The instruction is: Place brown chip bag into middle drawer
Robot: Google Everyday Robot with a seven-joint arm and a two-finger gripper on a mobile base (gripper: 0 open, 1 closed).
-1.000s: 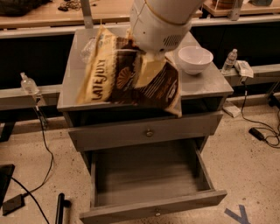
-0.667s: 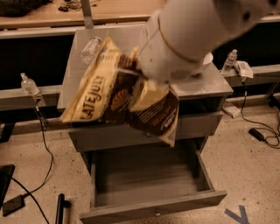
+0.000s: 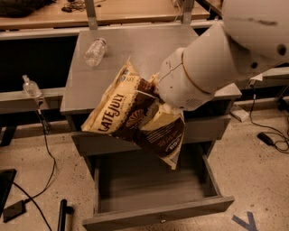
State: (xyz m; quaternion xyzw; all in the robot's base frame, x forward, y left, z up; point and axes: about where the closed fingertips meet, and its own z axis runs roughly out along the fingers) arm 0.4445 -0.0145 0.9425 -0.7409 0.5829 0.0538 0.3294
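The brown chip bag, dark brown and pale yellow with "LATE JULY" lettering, hangs tilted in the air over the front edge of the cabinet top and above the open middle drawer. My gripper is at the bag's upper right edge, hidden behind my large white arm, and it carries the bag. The drawer is pulled out and its grey inside shows bare. Its knob is on the front panel. The drawer front above it is partly hidden by the bag.
A clear plastic bottle lies on the grey cabinet top at the back left. Another small bottle stands on the left ledge. Cables run over the floor left and right. A wooden bench is behind.
The bag has moved forward and down, from over the cabinet top to above the open drawer. My arm has swung to the right and closer to the camera, covering the white bowl.
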